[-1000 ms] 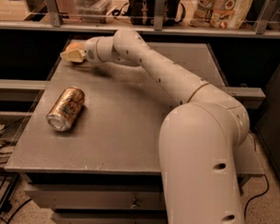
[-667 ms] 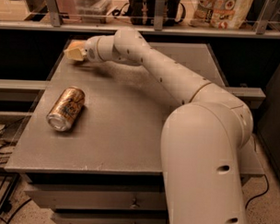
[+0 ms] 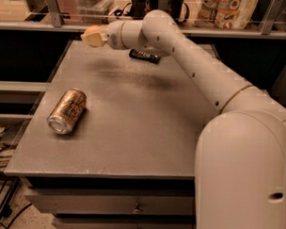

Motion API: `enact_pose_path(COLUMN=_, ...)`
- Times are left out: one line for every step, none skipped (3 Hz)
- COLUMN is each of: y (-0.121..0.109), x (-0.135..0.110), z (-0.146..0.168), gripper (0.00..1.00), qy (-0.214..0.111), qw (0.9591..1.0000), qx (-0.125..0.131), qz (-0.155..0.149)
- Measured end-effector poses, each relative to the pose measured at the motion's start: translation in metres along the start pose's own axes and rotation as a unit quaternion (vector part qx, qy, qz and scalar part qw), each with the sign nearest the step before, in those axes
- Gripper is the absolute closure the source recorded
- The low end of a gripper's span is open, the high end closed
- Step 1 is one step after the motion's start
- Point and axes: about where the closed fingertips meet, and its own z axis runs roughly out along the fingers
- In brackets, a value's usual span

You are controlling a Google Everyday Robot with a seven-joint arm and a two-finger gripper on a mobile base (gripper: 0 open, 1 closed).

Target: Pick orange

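My gripper [image 3: 92, 37] is at the far left of the table, raised above the back of the grey tabletop [image 3: 133, 116]. It is shut on the orange [image 3: 91, 30], a small round orange fruit that shows between the pale fingers; much of it is hidden by them. The orange hangs clear of the table surface. My white arm reaches in from the lower right across the table.
A gold-brown drink can [image 3: 68, 111] lies on its side at the left of the table. A small dark flat object [image 3: 145, 56] lies at the back of the table under my arm. A shelf rail with packages runs behind the table. Cables lie on the floor at the left.
My gripper has risen from the table's back left and moved a little to the right, carrying the orange up with it. The dark object behind now shows. The can has not moved.
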Motion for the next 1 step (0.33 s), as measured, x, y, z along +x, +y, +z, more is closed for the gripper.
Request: enact_pose_path(y=-0.0022, x=0.0006, z=-0.004, gripper=1.0, qy=0.0, qw=1.0, qx=0.001, qz=0.0)
